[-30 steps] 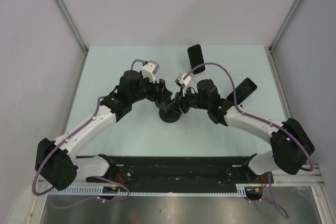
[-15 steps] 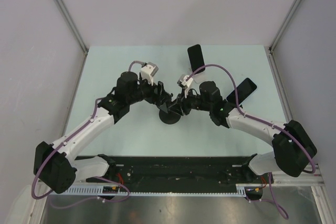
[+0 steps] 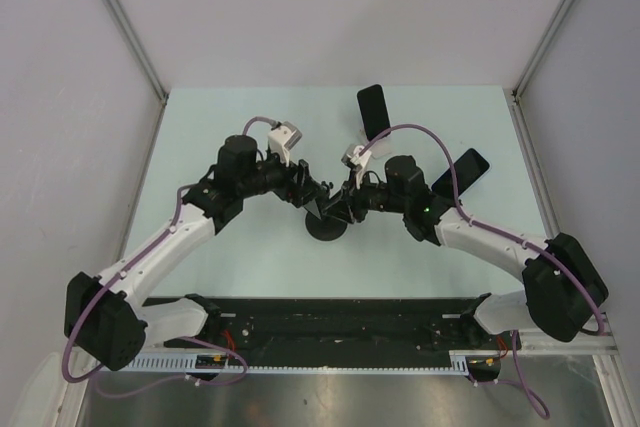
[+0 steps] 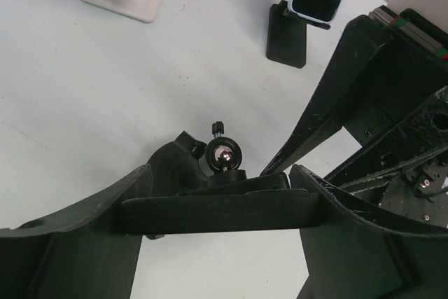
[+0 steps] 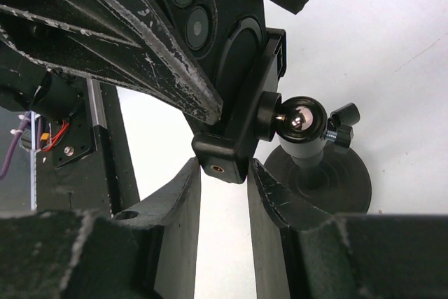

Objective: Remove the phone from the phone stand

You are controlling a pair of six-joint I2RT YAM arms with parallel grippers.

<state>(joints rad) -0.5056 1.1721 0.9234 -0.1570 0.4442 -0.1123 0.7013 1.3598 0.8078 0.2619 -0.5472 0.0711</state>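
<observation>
Black phone (image 4: 210,215) gripped right at its phone stand (image 3: 328,230), centre of the overhead frame.
Left end effector (image 4: 220,197) spread wide, clamping the dark twin-lensed slab's edges; right end effector (image 5: 222,173) pinches narrow on the stand's cradle lip, round base on the pale worktop (image 3: 200,127).

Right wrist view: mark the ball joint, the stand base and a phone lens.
Ball joint (image 5: 297,118), right wrist view, on the shiny ball.
Stand base (image 5: 346,180), right wrist view, on the round foot right of the stem.
Phone lens (image 5: 198,27), right wrist view, centre of the lower lens.
</observation>
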